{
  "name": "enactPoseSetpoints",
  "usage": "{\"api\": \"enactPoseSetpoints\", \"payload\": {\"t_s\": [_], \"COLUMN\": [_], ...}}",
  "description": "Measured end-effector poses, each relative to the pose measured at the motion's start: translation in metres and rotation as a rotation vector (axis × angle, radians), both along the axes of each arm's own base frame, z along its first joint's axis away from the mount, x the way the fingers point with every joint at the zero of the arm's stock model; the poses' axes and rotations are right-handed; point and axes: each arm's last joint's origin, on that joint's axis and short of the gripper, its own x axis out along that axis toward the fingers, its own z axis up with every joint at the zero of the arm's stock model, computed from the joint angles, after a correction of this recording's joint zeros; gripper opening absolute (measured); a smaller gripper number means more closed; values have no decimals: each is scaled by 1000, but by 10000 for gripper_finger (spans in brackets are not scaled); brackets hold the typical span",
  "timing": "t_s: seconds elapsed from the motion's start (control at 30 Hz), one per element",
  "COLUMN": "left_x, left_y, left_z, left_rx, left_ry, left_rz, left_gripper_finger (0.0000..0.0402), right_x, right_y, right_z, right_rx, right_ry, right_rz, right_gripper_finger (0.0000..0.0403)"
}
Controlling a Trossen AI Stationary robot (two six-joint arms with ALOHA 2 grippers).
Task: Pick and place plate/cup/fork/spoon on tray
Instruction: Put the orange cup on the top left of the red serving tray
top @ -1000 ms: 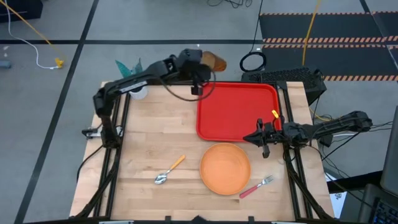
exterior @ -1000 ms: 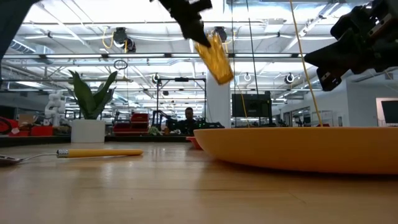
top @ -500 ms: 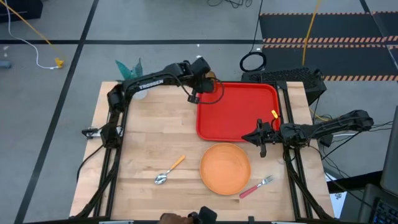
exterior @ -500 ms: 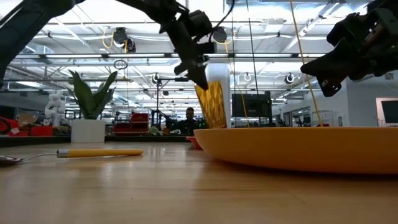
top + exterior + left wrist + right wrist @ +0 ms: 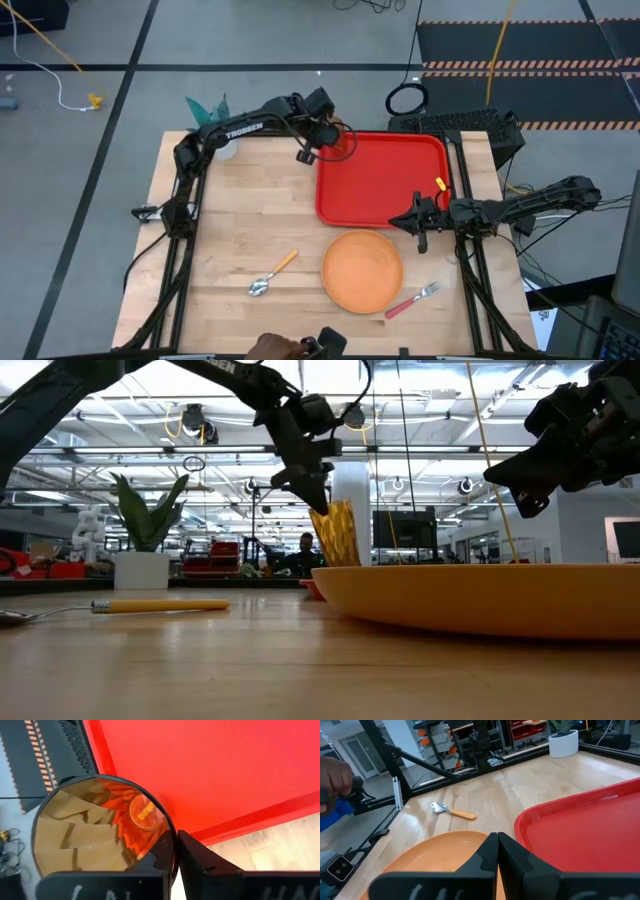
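My left gripper (image 5: 328, 140) is shut on the amber cup (image 5: 342, 143) over the red tray's (image 5: 390, 185) far left corner; the cup also shows in the low view (image 5: 337, 535) and the left wrist view (image 5: 100, 835). My right gripper (image 5: 418, 222) is shut and empty, hovering by the tray's near right edge above the orange plate's (image 5: 362, 270) far side. The plate lies flat on the table near the tray. The orange-handled spoon (image 5: 272, 273) lies to the plate's left, and the red-handled fork (image 5: 413, 298) to its right. My left gripper pinches the cup's rim (image 5: 170, 832) with one finger (image 5: 159, 856) inside the cup and the other (image 5: 197, 857) outside. The fingers come from above, slanting down. The cup hangs nearly upright, mouth up; the plate hides its base in the low view, so whether it rests on the tray cannot be told.
A white pot with a teal plant (image 5: 142, 565) stands at the table's far left, by the left arm. A person's hand (image 5: 275, 348) shows at the table's near edge. Bare wood lies left of the spoon and between the tray and the left edge.
My left gripper has carried the cup from beyond the tray's far edge toward the near edge and down, into the tray's far left corner. The cup has turned from strongly tilted to nearly upright.
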Motion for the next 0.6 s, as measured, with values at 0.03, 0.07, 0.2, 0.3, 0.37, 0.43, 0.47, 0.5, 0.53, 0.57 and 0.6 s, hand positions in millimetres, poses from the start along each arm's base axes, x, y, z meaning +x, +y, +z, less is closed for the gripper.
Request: {"api": "enactPoseSetpoints", "payload": {"t_s": [0.03, 0.07, 0.2, 0.3, 0.37, 0.43, 0.47, 0.5, 0.53, 0.57, 0.6], "left_x": [-1, -1, -1, -2, -3, -3, -2, -2, -2, -2, -2], "left_y": [1, 2, 3, 5, 6, 5, 5, 5, 5, 5, 5], "left_z": [0, 1, 1, 2, 2, 1, 2, 2, 2, 2, 2], "left_rx": [-6, -3, 2, 18, 27, 33, 36, 39, 39, 38, 38], "left_ry": [-7, -17, -14, -13, -10, -7, -8, -8, -8, -7, -7], "left_rz": [-8, -12, -23, -36, -48, -57, -62, -67, -69, -69, -69], "left_gripper_finger": [12, 9, 13, 31, 39, 41, 41, 42, 42, 42, 43], "right_x": [0, 0, 0, 0, 0, 0, 0, 0, 0, 0, 0], "right_y": [0, 0, 0, 0, 0, 0, 0, 0, 0, 0, 0], "right_z": [0, 0, 0, 0, 0, 0, 0, 0, 0, 0, 0], "right_rx": [0, 0, 0, 0, 0, 0, 0, 0, 0, 0, 0], "right_ry": [0, 0, 0, 0, 0, 0, 0, 0, 0, 0, 0], "right_rz": [0, 0, 0, 0, 0, 0, 0, 0, 0, 0, 0], "right_gripper_finger": [0, 0, 0, 0, 0, 0, 0, 0, 0, 0, 0]}}
